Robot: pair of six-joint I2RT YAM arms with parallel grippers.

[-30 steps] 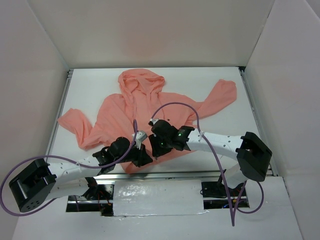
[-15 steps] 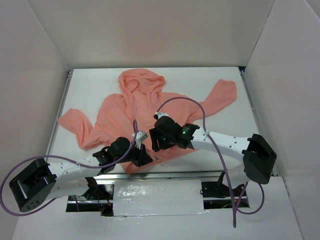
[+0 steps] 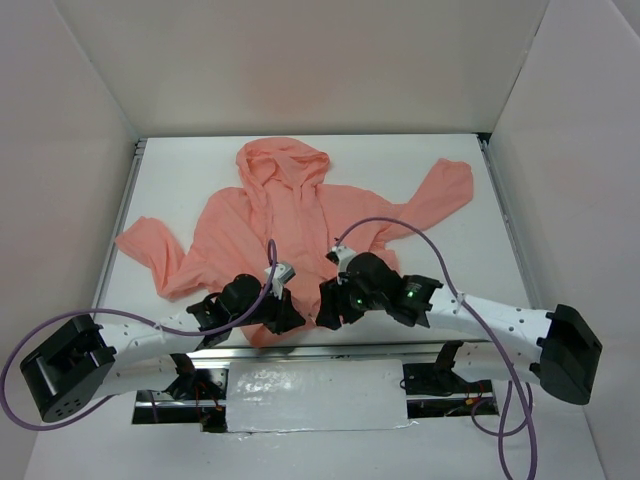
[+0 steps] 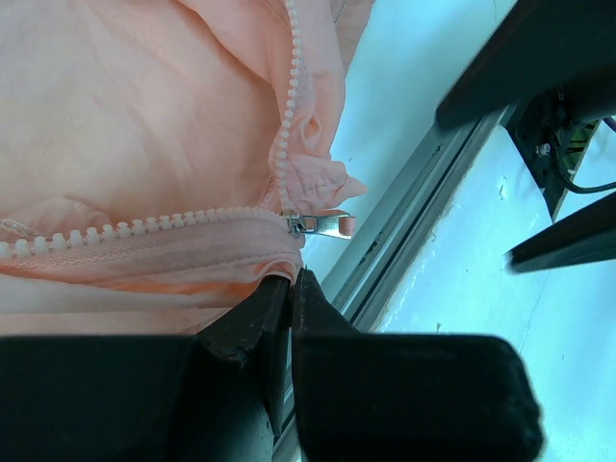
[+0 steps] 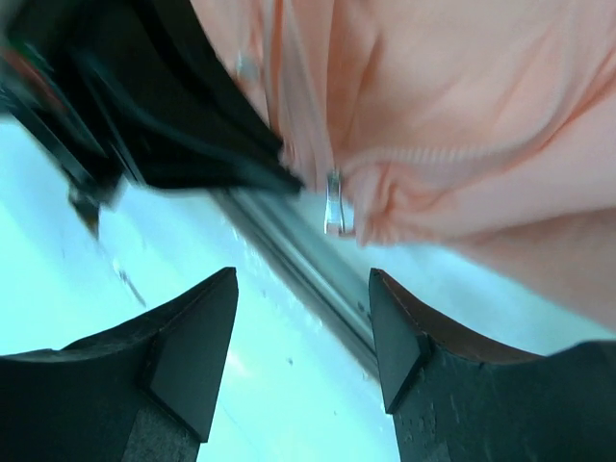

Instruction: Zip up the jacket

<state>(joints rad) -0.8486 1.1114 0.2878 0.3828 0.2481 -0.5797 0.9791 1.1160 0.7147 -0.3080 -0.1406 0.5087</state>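
The salmon-pink jacket [image 3: 270, 225] lies flat on the white table, hood at the far side, front open. My left gripper [image 3: 290, 315] is shut on the jacket's bottom hem [image 4: 192, 265] beside the zipper's lower end. The metal zipper pull [image 4: 322, 224] sticks out at the hem, just beyond the left fingertips. My right gripper [image 3: 325, 310] is open and empty, close to the right of the left gripper. In the right wrist view the pull [image 5: 337, 204] hangs just beyond the open right fingers [image 5: 197, 332], over the table's near edge.
A metal rail [image 3: 330, 347] runs along the table's near edge, right under both grippers. The jacket's sleeves spread out left [image 3: 150, 255] and right [image 3: 440, 195]. White walls close in the table on three sides.
My right arm has pulled back toward the near edge and risen beside the left gripper. The left gripper has kept its hold and place.
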